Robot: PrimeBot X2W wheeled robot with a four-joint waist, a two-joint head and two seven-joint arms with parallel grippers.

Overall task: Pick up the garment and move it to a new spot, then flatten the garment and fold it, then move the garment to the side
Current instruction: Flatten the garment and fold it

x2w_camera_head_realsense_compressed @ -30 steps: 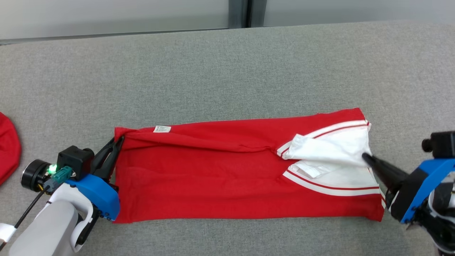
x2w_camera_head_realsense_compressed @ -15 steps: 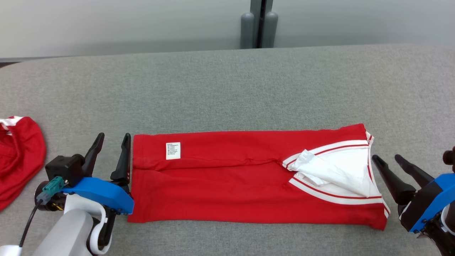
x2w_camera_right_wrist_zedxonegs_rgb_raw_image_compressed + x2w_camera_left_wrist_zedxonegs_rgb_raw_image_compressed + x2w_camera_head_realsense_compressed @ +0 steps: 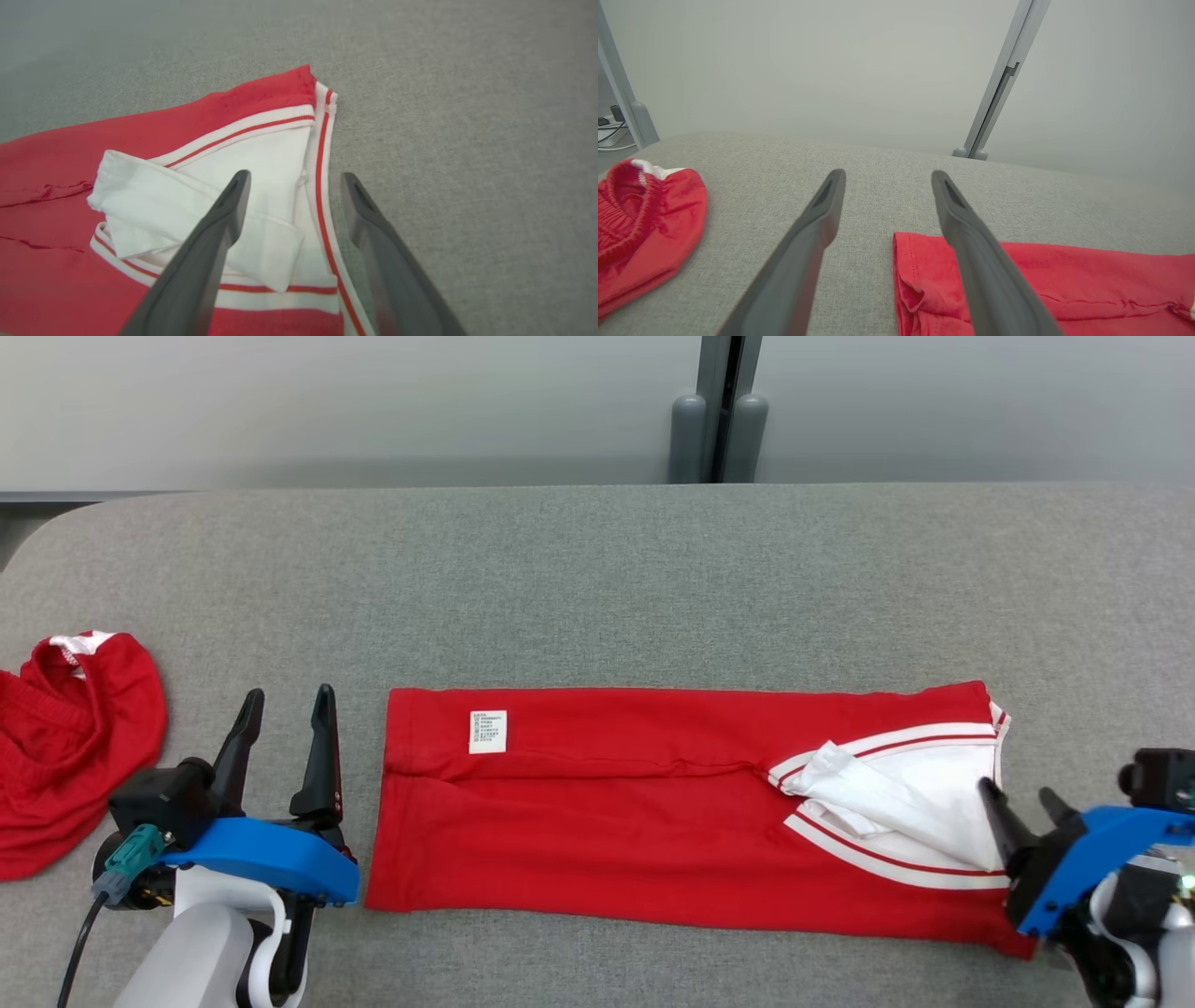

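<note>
The garment (image 3: 635, 812) is a red shirt with white, red-striped trim, lying folded into a long flat band across the grey table (image 3: 597, 579). A small white label (image 3: 488, 732) shows near its left end; white sleeve fabric (image 3: 196, 205) lies on its right end. My left gripper (image 3: 286, 704) stands open just left of the band's left edge (image 3: 920, 275), touching nothing. At the right end my right gripper (image 3: 1018, 791) is open too, its fingers above the striped hem (image 3: 322, 186), holding nothing.
A second red garment (image 3: 65, 747) with a white-edged waistband lies bunched at the table's left edge, also in the left wrist view (image 3: 640, 233). A grey wall with an upright post (image 3: 719, 420) runs behind the table.
Both grippers have opened and let go of the garment's two ends, which now lie flat. The camera has tilted up and shifted, so the whole scene sits lower and further right.
</note>
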